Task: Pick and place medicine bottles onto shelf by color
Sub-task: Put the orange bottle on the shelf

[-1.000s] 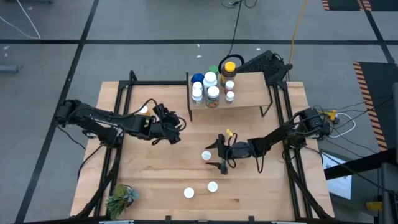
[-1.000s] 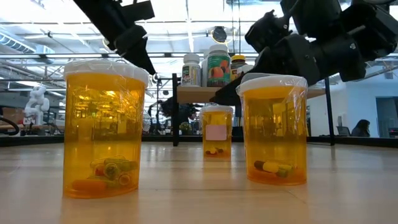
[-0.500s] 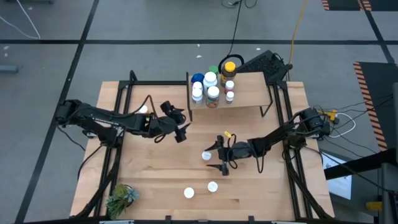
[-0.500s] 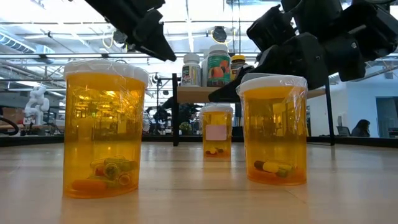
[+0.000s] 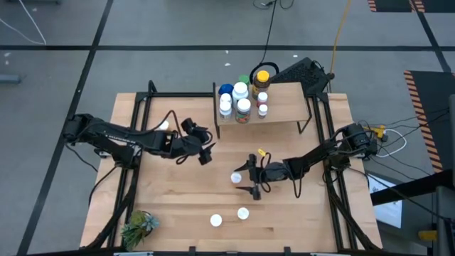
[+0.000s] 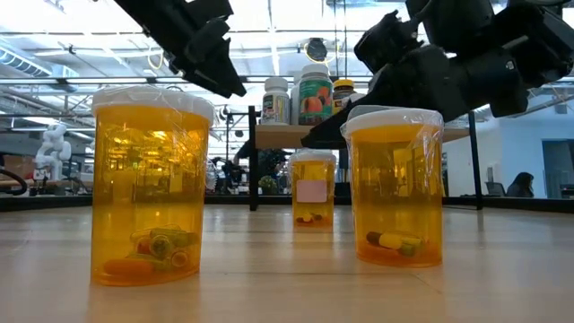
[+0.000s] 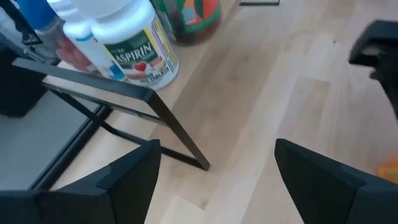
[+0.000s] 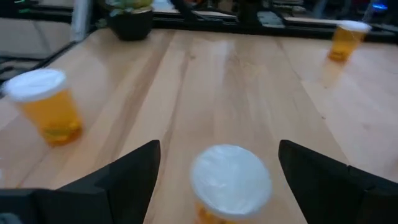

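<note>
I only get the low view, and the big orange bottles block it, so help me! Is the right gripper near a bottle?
Observer: Yes. Its wrist view shows the right gripper open, with a bottle standing between the fingers, untouched.
Operator: Is the left gripper holding something?
Observer: No. The left gripper is open and empty, near the shelf's front left leg.
Operator: Is there room on the shelf?
Observer: From above, the shelf bottles crowd its left half; the right half is bare.

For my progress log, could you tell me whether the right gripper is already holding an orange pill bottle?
No, the right gripper is open around an orange white-capped bottle, not gripping it.
</note>
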